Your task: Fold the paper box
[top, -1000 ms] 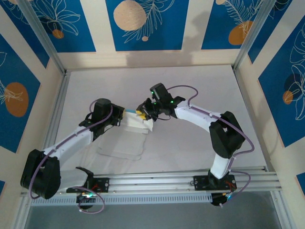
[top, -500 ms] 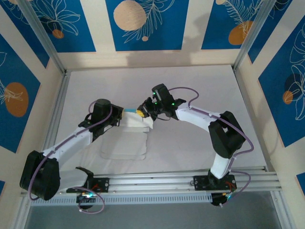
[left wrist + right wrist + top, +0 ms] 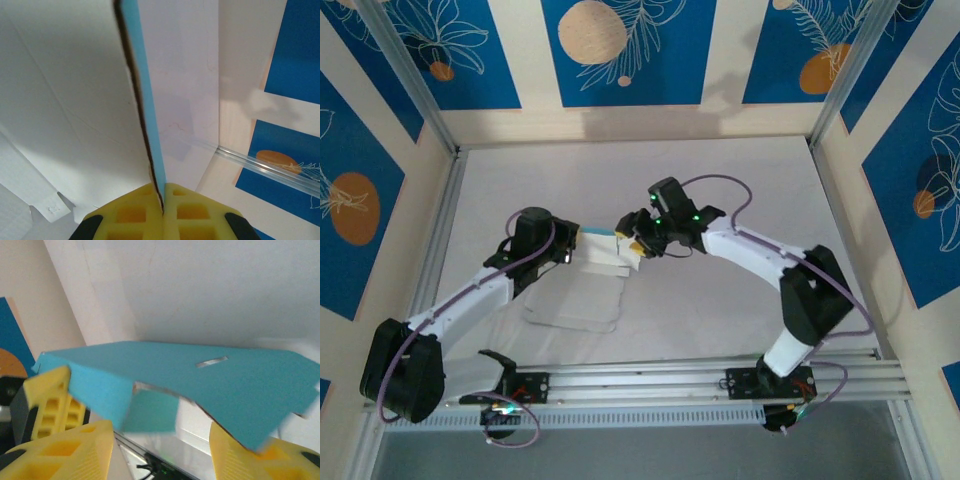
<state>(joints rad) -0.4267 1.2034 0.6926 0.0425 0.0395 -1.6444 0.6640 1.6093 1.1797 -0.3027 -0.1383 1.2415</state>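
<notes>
Your left claw [image 3: 163, 204] is clenched on a thin edge of the paper box [image 3: 605, 262]. The box sits mid-table, with its white sheet trailing toward you and a light-blue panel raised. Your right claw [image 3: 159, 440] is released, its fingers spread, and the blue panel's cut edge crosses the gap between them. Open table [image 3: 750, 170] stretches behind and to the right, up to the side rails.

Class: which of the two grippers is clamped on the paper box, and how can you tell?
The left gripper: its yellow jaws are pressed shut on the paper box's edge. The right gripper's jaws stand wide apart.
</notes>
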